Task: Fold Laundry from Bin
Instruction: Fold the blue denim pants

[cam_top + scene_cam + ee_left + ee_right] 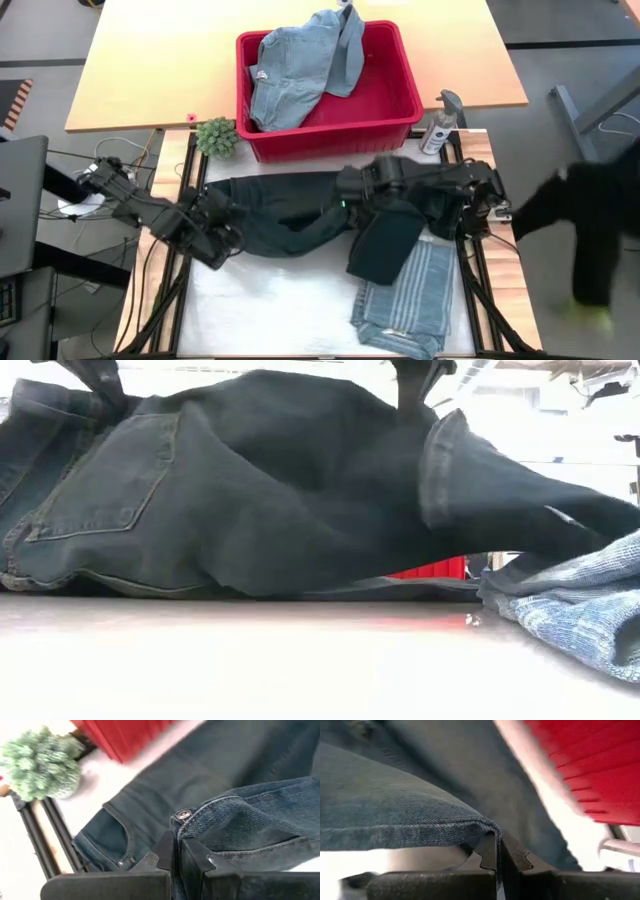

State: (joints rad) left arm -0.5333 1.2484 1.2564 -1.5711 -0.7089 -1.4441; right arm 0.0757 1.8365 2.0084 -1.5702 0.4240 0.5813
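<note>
High view: your rectangular red plastic bin [395,95] holds a light blue denim garment [300,65]; long dark navy trousers [290,215] lie before it.
Left wrist view: left gripper [176,862] clamps the trousers' waistband.
Right wrist view: right gripper [498,852] pinches a hem.

The bench [250,300] has a white top framed by dark rails, with wood strips along its sides. Dark trousers [290,215] stretch across its middle, partly raised off the surface. Toward the right, a folded striped blue shirt [405,300] lies flat, with a leg of the dark trousers hanging over its far end. At the far edge stands the red bin [395,115], light denim pieces [300,70] heaped inside and draped over its rim. A small green plant [216,137] stands just beside the bin's left corner, and a spray bottle [440,125] stands near its right corner.
</note>
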